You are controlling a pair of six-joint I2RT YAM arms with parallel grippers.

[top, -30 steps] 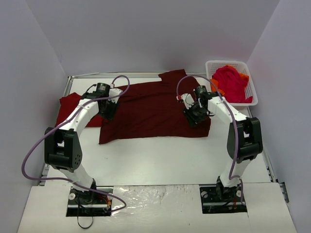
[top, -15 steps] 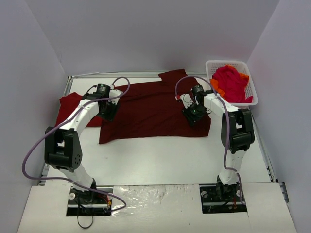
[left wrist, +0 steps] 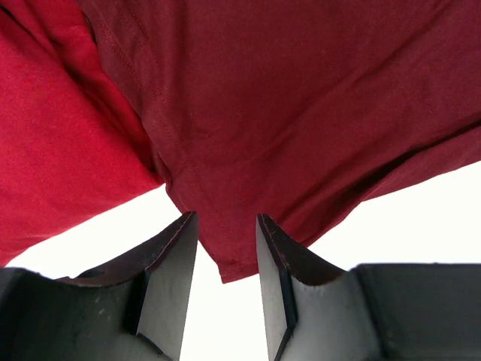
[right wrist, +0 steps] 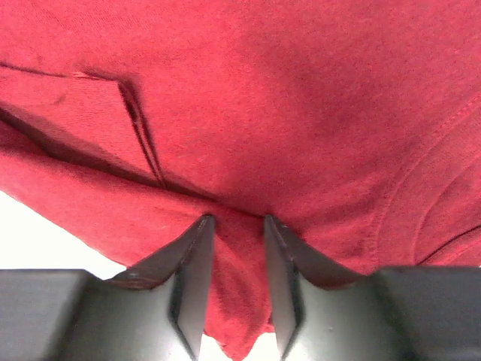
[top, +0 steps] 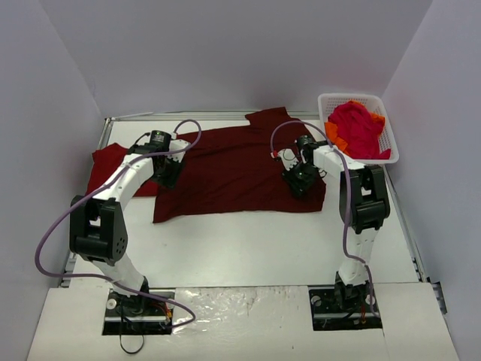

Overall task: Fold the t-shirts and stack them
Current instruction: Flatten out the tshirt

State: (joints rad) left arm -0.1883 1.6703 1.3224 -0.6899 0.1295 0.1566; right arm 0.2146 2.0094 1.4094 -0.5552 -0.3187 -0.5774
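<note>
The large dark maroon t-shirt (top: 233,169) lies spread flat across the back of the table. My left gripper (top: 167,174) is at its left hem. In the left wrist view the jaws stand apart, with the shirt's corner (left wrist: 225,252) lying loose between the fingertips (left wrist: 180,241) and bare table showing below it. My right gripper (top: 301,180) is at the shirt's right edge. In the right wrist view a bunched fold of the shirt (right wrist: 239,301) fills the gap between the fingers (right wrist: 197,256). A brighter red t-shirt (top: 105,162) lies at the left, partly under the maroon one, and shows in the left wrist view (left wrist: 52,135).
A white lattice basket (top: 382,101) stands at the back right with crimson (top: 357,128) and orange (top: 331,135) shirts piled in it. The table's raised rim (top: 109,124) runs along the left and back.
The right arm's elbow has swung in towards the left and stands more upright; its gripper stays at the shirt's right edge. The left arm has not moved.
</note>
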